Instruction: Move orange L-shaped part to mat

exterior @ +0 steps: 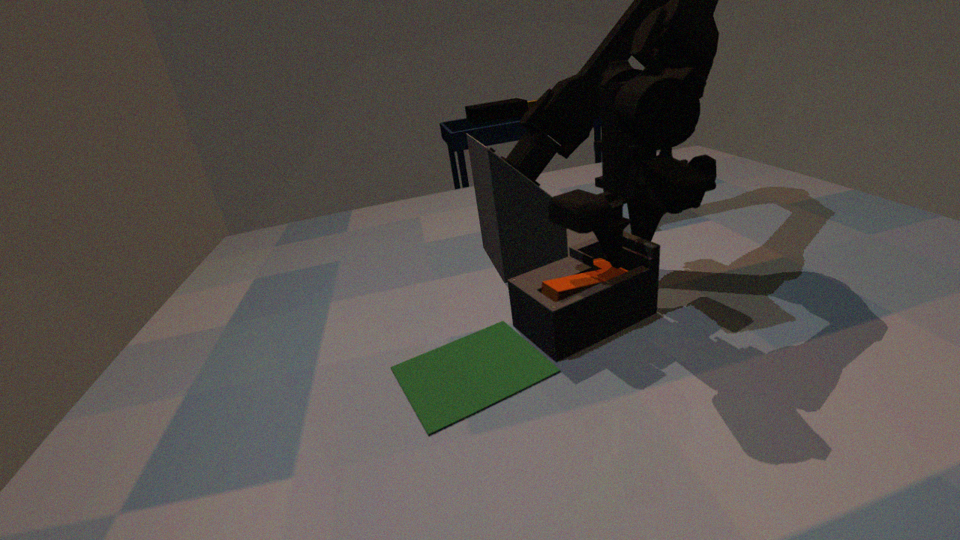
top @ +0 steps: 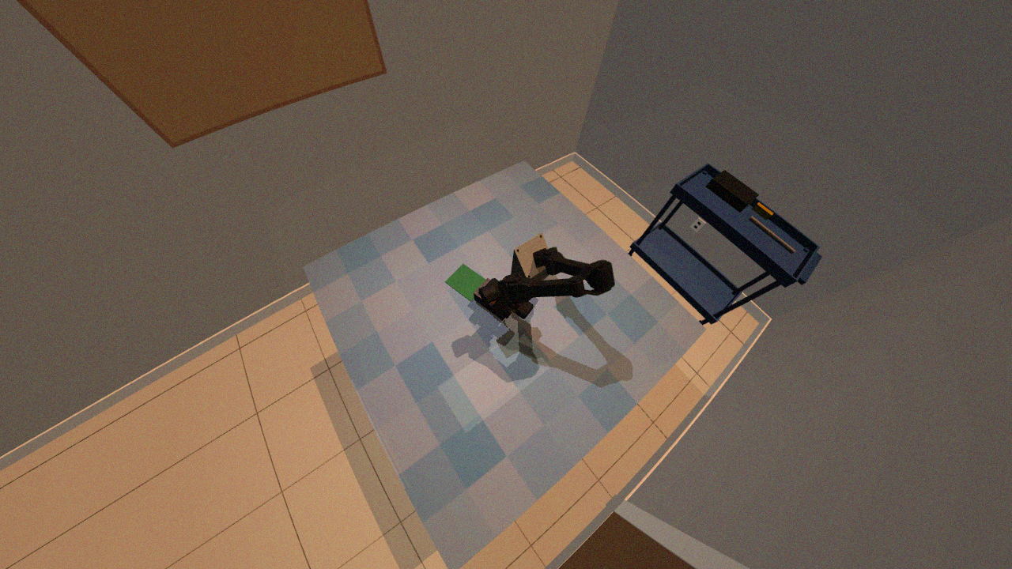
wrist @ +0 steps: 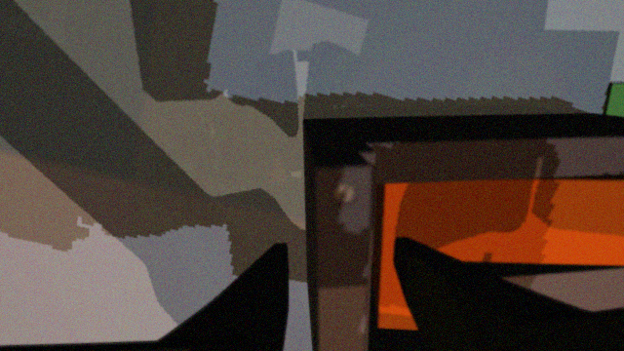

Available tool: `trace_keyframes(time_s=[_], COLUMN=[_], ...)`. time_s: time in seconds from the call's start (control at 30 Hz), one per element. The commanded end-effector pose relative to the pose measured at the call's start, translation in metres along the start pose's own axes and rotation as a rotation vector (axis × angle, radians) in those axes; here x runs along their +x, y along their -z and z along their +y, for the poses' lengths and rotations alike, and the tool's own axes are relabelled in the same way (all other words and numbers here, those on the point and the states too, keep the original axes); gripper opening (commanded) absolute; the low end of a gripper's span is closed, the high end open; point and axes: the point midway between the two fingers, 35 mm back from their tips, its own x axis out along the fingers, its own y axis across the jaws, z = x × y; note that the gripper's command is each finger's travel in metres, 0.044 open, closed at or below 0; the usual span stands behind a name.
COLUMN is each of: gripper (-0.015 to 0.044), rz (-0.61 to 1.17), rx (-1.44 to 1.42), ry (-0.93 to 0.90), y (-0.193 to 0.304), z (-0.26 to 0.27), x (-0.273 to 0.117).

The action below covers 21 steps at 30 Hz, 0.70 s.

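Observation:
The orange part (exterior: 574, 283) (wrist: 585, 205) sits tilted in the grey tray (exterior: 583, 325) (wrist: 336, 312). In the exterior view its straight end stands raised above the tray's top, with its end face showing, and its L-shaped end is down in the pocket. My gripper (exterior: 628, 243) (wrist: 340, 253) is partly open, with nothing between the fingers. One finger reaches down onto the L-shaped end; the other is beyond the tray's end wall. The exact contact is hidden. The green mat (top: 463, 280) (exterior: 475, 376) (wrist: 615, 99) lies flat beside the tray, with no part on it.
A tall grey panel (top: 529, 256) (exterior: 523, 221) stands beside the tray, close to the arm. In the top view the arm covers most of the tray. A blue cart (top: 679, 272) (exterior: 456, 137) stands beyond the table.

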Motion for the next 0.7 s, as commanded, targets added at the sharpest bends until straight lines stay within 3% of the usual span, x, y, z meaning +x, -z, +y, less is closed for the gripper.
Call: trace_keyframes(time_s=[0.0,0.67], gripper=[0.018,0.018], rz=[0.003,-0.002], rx=[0.005,-0.001], ry=[-0.002,-0.008], y=[0.001,0.0], z=[0.0,0.002], x=[0.007,0.021])
